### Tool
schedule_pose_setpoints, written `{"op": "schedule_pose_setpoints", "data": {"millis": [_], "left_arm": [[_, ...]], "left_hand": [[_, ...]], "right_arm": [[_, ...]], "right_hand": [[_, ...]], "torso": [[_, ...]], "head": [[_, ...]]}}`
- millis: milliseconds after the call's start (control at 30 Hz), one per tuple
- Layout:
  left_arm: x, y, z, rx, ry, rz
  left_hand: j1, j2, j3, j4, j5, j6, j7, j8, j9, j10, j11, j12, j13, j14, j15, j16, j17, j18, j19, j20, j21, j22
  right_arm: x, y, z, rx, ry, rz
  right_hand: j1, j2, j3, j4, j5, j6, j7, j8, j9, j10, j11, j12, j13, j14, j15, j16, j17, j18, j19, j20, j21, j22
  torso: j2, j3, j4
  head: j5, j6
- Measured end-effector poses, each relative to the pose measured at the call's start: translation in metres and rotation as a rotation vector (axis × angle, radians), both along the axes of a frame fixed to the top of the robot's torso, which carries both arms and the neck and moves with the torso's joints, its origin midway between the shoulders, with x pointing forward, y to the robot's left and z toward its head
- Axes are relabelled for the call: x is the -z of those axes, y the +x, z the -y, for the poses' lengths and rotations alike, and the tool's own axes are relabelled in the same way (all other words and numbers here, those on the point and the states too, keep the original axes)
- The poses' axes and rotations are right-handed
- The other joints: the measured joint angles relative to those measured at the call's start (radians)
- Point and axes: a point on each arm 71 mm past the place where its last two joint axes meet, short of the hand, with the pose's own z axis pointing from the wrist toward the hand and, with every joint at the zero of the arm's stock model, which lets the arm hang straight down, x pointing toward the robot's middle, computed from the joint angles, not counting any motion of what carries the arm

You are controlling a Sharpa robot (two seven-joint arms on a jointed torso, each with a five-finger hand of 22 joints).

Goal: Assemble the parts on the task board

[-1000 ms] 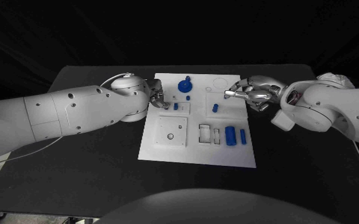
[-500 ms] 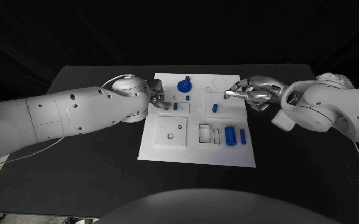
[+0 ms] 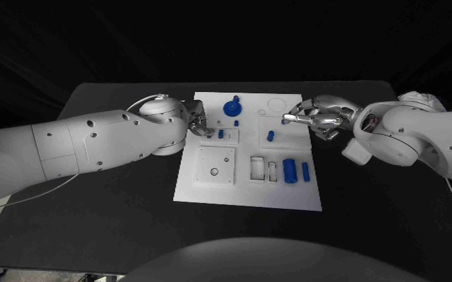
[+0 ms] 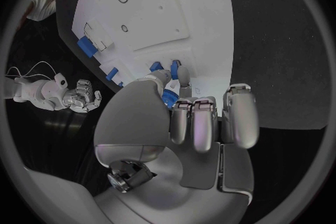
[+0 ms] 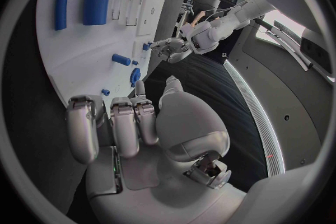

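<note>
The task board [image 3: 247,187] lies in the middle of the black table [image 3: 113,190], between the two hands. No writing or label can be read on the board or on the parts.

The left hand [image 3: 200,124] is at the board's left edge, in its far half. In the head view its fingers are over a small blue part [image 3: 221,134], but the contact is not clear there. The left wrist view shows more: the fingers [image 4: 207,123] are curled together and the thumb is near the blue piece [image 4: 171,77]. I cannot tell if they really pinch it.

The right hand [image 3: 315,116] is at the board's far right edge. Its fingers [image 5: 122,123] are curled in side by side, and I see nothing in them. A short blue peg [image 3: 270,136] lies on the board just left of this hand.

Further on the board: a round blue knob [image 3: 232,108] at the far side, a wide blue block [image 3: 290,170] and a thin blue bar [image 3: 306,172] at the near right. The right wrist view shows the block [image 5: 97,1] and the bar [image 5: 61,7] close up, beside two empty rectangular slots [image 5: 126,4], and also the left hand [image 5: 172,48] across the board.
</note>
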Motion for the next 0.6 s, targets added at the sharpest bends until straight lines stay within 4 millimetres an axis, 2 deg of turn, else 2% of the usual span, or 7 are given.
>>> {"op": "schedule_pose_setpoints", "data": {"millis": [600], "left_arm": [[-0.006, -0.012, -0.013, 0.015, -0.019, 0.097]], "left_hand": [[0.005, -0.006, 0.026, 0.002, -0.02, 0.0, 0.0, 0.002, 0.003, 0.0, 0.0, 0.0, 0.0, 0.0, 0.0, 0.0, 0.0, 0.0, 0.0, 0.0, 0.0, 0.0]], "right_arm": [[0.001, -0.001, 0.002, 0.003, -0.001, -0.002]], "right_hand": [[0.004, -0.004, 0.0, 0.0, 0.0, 0.0, 0.0, 0.0, 0.0, 0.0, 0.0, 0.002, 0.0, -0.002, -0.002, 0.0, 0.0, 0.0, 0.0, 0.0, -0.004, 0.0]], "torso": [[0.0, 0.0007, 0.0012]], "head": [[-0.003, 0.0]]}}
